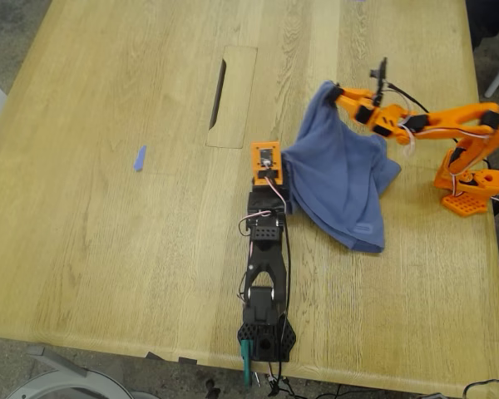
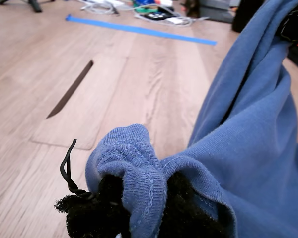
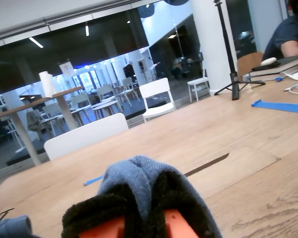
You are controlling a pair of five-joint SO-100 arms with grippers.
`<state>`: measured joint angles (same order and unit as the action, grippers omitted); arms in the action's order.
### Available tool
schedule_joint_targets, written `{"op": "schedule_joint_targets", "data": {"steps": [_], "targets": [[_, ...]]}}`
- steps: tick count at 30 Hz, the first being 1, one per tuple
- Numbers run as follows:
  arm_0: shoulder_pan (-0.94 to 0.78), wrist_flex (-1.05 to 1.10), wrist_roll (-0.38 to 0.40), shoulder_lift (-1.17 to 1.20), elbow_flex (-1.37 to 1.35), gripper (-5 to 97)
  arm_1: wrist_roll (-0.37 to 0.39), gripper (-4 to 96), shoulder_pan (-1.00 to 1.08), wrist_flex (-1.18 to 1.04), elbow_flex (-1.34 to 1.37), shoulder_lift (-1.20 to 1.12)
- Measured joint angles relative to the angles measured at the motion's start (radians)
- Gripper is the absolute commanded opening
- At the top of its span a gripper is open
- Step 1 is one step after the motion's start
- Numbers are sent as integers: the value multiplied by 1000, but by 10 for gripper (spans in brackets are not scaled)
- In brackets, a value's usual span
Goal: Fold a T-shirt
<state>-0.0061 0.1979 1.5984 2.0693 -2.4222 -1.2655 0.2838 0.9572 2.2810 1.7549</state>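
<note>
t-shirt: slate-blue t-shirt (image 1: 343, 179) hangs bunched between two arms over the tabletop (image 1: 108, 249), toward the exterior view's right; its lower folds sag onto the wood, with a hem edge nearest the camera
t-shirt detail: ribbed, stitched hem (image 2: 139, 168) is gathered into a wad in the first wrist view, and the rest of the cloth rises away in a taut sheet
my first gripper: black-padded gripper (image 2: 134, 208) is clamped on the gathered hem, cloth squeezed between its fuzzy black pads (image 2: 184, 208); in the exterior view this is the black arm with the orange wrist module (image 1: 266, 162), reaching up from the near edge to the shirt's left side
my second gripper: closed on a fold of the t-shirt (image 3: 144, 183), blue cloth pinched between black padding over orange jaws; in the exterior view it is the orange arm (image 1: 449, 125) from the exterior view's right, holding the shirt's top corner (image 1: 328, 91) lifted off the wood
tabletop: light wood planks, with a dark cable slot (image 1: 218, 93) inside an inset rectangular panel, just left of the shirt in the exterior view
tape scrap: small blue tape scrap (image 1: 140, 158) lies flat, well apart from the shirt, toward the exterior view's left
background: white chairs (image 3: 156, 96) and a glass-walled room show beyond the tabletop in the second wrist view; a person's arm (image 3: 290, 37) rests at a far corner
</note>
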Motion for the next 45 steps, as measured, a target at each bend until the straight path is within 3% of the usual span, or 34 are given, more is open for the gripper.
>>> {"op": "schedule_joint_targets", "data": {"steps": [7, 17, 38, 45], "targets": [[-86, 132, 0, -198, 52, -1, 0, 1, 38, 18, -295, -333], [-184, 215, 0, -453, 247, -1, 0, 1, 97, -66, -669, -632], [-298, 244, 8, -893, 703, -1, 6, 1, 196, -278, -1390, -1123], [-310, 288, 9, -1017, 873, -1, 6, 1, 213, -209, -1471, -1181]]}}
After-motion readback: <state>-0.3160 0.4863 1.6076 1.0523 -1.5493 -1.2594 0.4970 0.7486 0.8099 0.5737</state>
